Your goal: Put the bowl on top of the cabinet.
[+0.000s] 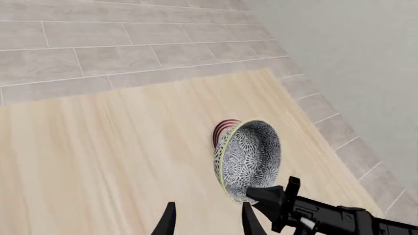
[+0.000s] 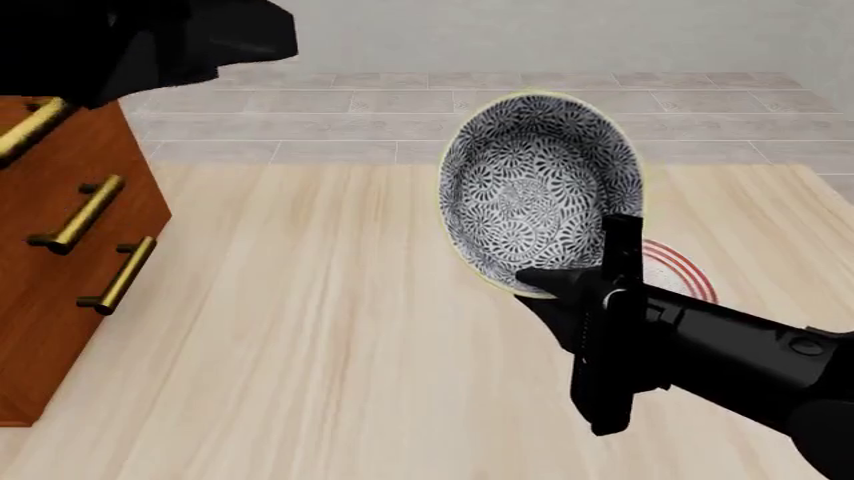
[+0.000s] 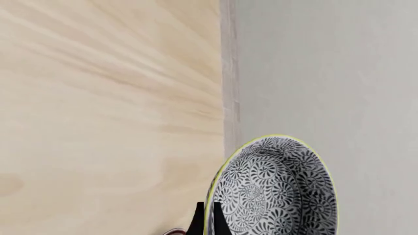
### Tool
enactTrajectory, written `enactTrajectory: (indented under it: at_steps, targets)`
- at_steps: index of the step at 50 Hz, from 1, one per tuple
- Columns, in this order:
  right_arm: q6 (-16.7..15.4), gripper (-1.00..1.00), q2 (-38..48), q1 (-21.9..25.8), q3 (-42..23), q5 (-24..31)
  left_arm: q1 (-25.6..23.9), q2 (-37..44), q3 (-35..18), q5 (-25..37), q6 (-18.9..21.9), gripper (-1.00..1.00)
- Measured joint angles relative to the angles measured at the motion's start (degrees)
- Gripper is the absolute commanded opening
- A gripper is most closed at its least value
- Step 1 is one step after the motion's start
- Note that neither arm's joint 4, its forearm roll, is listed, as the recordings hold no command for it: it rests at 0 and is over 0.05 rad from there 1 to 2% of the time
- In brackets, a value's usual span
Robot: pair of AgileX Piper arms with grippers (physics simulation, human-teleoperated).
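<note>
Pinching the bowl at its lower rim with the right gripper, one finger inside and one outside, closed down to the thickness of the wall. Hanging in the air tipped on edge, the opening facing back toward the arms, above the table and just over the red-ringed plate, well apart from the cabinet at the far left. Showing, in the left wrist view, the left gripper with fingers spread wide and nothing between them.

Judging the dangers from here:

- Gripping only a narrow piece of rim while most of the bowl's weight is hanging to one side. Possibly turning between the fingers or slipping out during a fast sideways move, then dropping onto the plate or the table.
- Needing to travel a long way to the left. Risking a knock against the cabinet's side or its brass handles if carrying the bowl too low. Not seeing the cabinet's top surface in the front view, so guessing the needed height with difficulty.
- Crossing toward the dark mass of the left arm, which is sitting above the cabinet. Risking a collision unless moving it away first.
- Releasing while tipped like this, probably sending the bowl rolling off the top. Requiring levelling before opening.
</note>
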Motion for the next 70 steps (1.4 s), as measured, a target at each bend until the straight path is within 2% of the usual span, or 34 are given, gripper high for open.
enactTrajectory:
  at_steps: [9,30,70]
  targets:
    - [0.1,-1.00,-0.3,0.9,-0.2,0.7,-0.5,1.8,-1.8,-0.2,-0.5,1.00]
    - [0.0,-1.00,-1.1,3.0,-0.7,2.2,-0.9,5.5,-2.3,-2.7,-0.3,1.00]
    - [0.1,-1.00,-1.2,3.5,-0.8,2.5,-2.5,10.6,2.6,-10.1,0.5,1.00]
